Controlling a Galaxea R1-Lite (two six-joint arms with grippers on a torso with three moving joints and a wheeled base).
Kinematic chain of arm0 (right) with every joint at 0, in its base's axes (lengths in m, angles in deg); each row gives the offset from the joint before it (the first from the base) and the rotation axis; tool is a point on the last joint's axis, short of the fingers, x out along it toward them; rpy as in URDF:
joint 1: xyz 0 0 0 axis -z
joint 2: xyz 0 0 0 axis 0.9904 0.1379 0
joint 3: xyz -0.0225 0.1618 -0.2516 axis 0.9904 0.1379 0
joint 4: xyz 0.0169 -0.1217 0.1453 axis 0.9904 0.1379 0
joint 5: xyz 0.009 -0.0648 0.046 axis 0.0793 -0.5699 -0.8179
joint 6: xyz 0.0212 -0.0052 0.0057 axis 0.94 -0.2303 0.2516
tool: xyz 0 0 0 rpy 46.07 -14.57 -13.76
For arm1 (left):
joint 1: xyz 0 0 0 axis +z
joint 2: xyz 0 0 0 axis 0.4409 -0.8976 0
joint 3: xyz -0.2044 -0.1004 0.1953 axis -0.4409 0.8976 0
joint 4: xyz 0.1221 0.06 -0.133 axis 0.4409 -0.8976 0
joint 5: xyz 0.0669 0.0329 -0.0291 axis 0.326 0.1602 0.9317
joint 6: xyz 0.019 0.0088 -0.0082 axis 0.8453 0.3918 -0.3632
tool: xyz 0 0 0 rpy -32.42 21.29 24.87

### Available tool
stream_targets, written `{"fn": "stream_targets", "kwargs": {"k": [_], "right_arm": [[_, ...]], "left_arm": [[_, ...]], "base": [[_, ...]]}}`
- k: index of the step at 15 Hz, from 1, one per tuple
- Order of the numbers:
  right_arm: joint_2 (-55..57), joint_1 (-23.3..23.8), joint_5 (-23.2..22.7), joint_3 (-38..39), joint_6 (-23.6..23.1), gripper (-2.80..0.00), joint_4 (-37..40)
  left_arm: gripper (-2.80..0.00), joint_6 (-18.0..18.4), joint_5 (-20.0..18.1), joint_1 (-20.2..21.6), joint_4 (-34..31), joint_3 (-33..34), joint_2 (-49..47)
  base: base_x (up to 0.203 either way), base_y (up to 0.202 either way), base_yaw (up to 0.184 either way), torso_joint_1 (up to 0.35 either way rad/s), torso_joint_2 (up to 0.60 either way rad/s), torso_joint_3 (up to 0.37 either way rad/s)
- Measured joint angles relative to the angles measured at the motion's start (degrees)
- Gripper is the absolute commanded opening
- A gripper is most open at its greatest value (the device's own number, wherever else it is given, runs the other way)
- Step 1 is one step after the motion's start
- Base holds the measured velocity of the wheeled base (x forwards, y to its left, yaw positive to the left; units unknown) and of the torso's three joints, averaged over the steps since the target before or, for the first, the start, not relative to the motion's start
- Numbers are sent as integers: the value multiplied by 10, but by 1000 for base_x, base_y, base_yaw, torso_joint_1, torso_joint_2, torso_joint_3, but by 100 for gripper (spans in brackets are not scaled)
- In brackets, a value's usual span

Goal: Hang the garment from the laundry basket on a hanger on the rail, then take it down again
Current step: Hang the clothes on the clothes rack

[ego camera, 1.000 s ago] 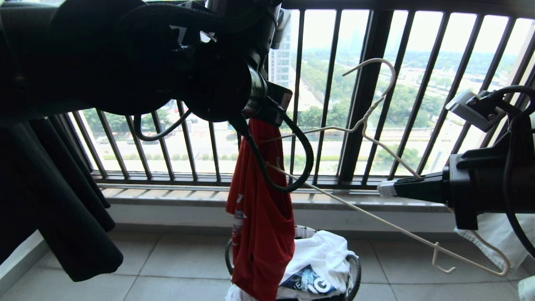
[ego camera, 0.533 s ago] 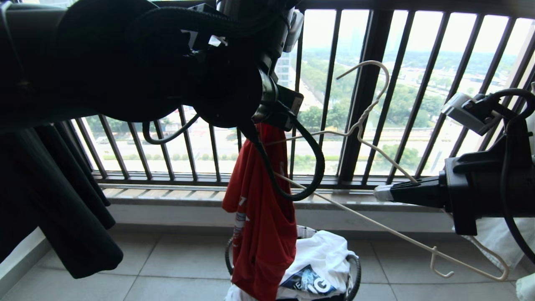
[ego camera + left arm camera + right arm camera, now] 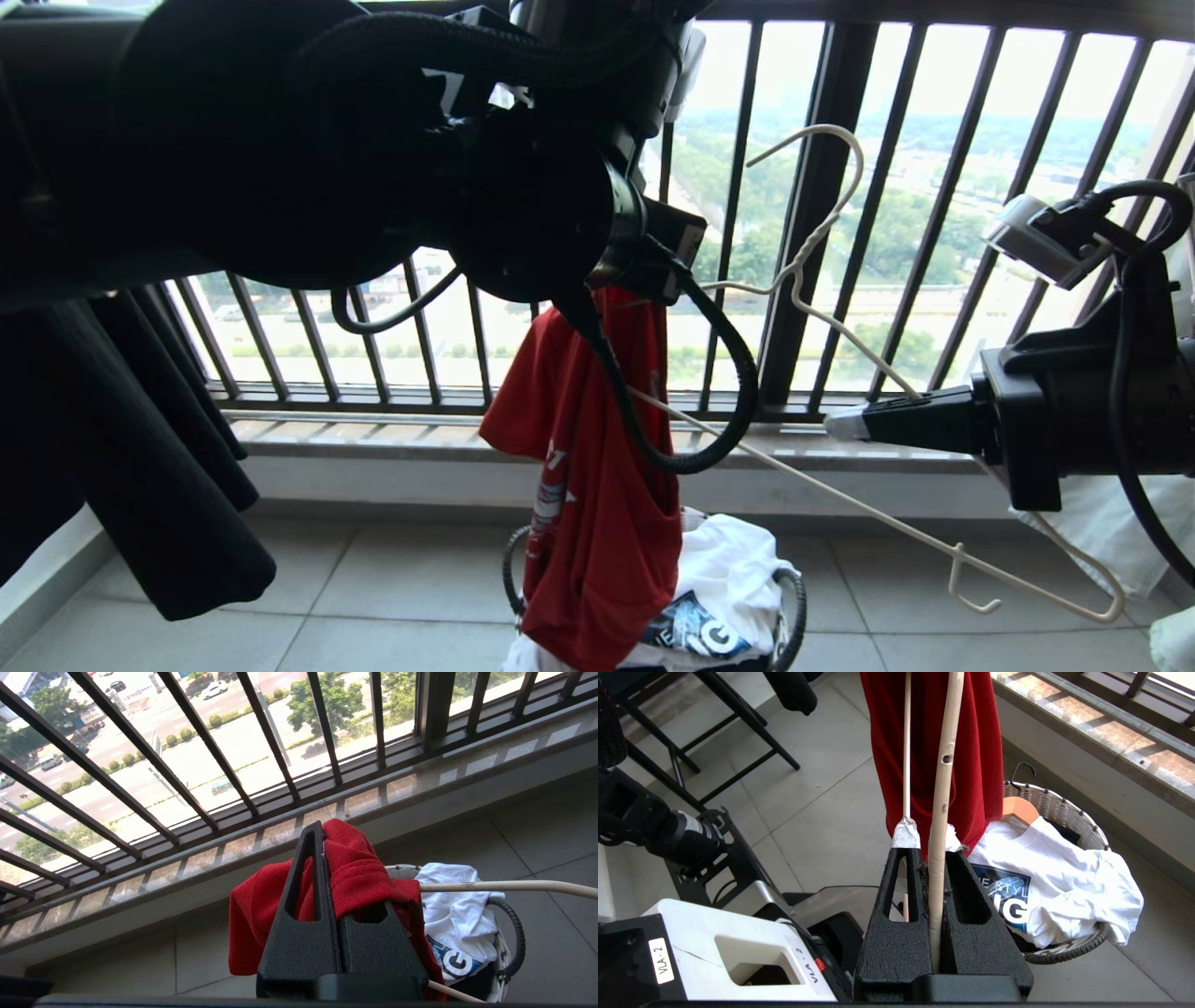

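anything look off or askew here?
Yes: the wire hanger is tilted, its hook pointing up, clamped by one arm in the right gripper. The red T-shirt hangs bunched from the left gripper, not spread.

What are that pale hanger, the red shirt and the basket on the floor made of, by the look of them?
The hanger looks like thin metal wire under a cream coating: its neck is twisted, and dark chips show in the right wrist view. The red shirt seems a soft knitted cotton-like cloth, matt, hanging in folds. The laundry basket looks woven, plastic or wicker, with a pale rim; which one I cannot tell.
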Motion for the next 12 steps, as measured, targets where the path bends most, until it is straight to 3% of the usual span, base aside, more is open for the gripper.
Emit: {"fn": "stream_targets", "kwargs": {"k": [12], "right_arm": [[15, 22, -31, 1, 9, -280, -20]], "left_arm": [[-280, -9, 0, -59, 4, -1, 0]], "base": [[0, 0, 0, 0, 0, 0]]}}
